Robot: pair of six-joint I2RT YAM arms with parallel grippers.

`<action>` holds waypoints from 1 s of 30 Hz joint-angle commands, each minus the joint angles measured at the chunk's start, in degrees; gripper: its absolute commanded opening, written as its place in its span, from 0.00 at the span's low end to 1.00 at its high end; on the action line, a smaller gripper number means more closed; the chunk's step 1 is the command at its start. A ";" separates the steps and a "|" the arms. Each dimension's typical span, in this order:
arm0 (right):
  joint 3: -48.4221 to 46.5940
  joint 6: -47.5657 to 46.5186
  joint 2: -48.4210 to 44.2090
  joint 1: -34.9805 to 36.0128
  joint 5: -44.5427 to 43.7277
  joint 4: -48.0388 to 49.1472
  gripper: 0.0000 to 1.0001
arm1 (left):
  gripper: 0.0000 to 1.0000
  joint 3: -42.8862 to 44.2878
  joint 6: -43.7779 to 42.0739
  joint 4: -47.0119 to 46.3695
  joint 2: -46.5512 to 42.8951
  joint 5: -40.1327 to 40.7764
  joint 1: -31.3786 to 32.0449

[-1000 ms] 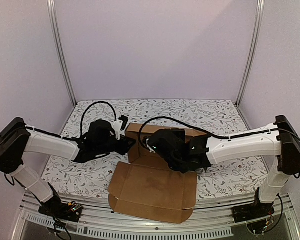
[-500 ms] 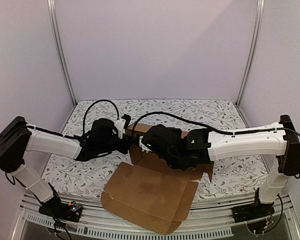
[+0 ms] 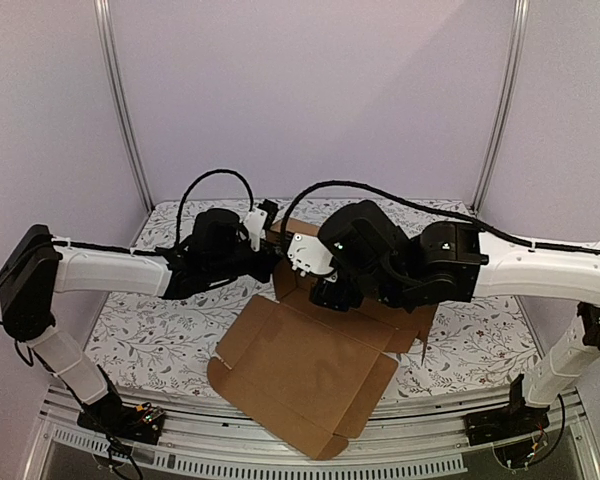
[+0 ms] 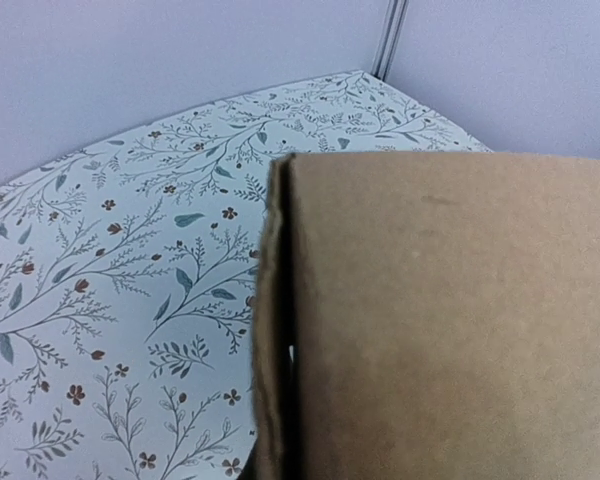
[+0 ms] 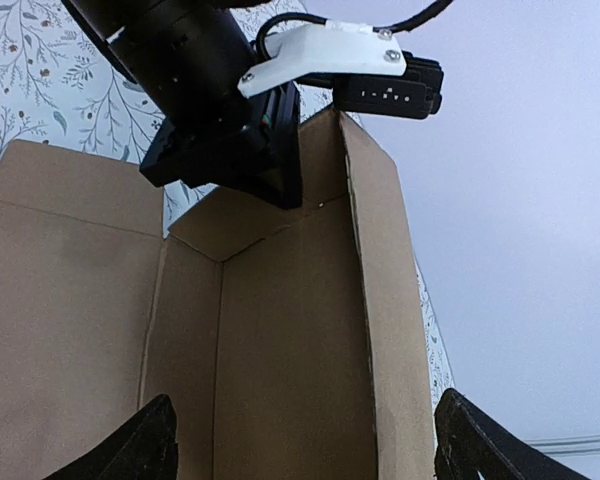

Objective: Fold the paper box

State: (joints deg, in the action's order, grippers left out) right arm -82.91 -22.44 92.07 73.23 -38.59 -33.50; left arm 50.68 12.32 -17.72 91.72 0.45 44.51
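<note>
The paper box (image 3: 300, 370) is a brown cardboard sheet: its wide flat panel lies slanted toward the table's front, and its walled part sits under my right arm. My left gripper (image 3: 268, 255) is shut on the top edge of a raised wall at the box's back left. The right wrist view shows the left gripper (image 5: 280, 190) clamped over that wall's corner. The cardboard (image 4: 450, 320) fills the right half of the left wrist view and hides my fingers. My right gripper (image 5: 310, 455) stands open, with an upright panel of the box (image 5: 290, 350) between its spread fingertips (image 5: 145, 445), and sits over the box (image 3: 320, 285).
A floral cloth (image 3: 170, 340) covers the table. Lilac walls with metal posts (image 3: 120, 110) close in the sides and back. A metal rail (image 3: 180, 445) runs along the front edge, and the box's front corner reaches over it.
My right gripper has opened from shut and lifted back. My left gripper has shut fully on the wall and moved back and right. The flat panel swung and slid toward the front.
</note>
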 commanded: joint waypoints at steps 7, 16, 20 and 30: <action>-2.16 8.38 -10.94 0.21 9.30 -2.69 0.96 | 0.00 8.41 -9.51 3.71 6.41 -2.04 0.40; 0.19 15.07 -15.98 -4.11 10.44 -2.22 0.98 | 0.00 10.49 -16.16 3.47 11.93 -10.21 0.51; 3.54 18.69 -16.56 -7.73 13.53 0.60 0.94 | 0.00 10.13 -19.58 2.83 12.47 -15.15 0.70; 10.32 24.85 -14.43 -13.77 23.03 11.20 0.34 | 0.00 3.40 -21.43 -7.15 12.30 -17.55 2.24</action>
State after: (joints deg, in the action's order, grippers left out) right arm -74.59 -1.56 76.40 60.86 -21.21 -28.97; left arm 55.92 -7.53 -20.08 103.85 -14.74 45.36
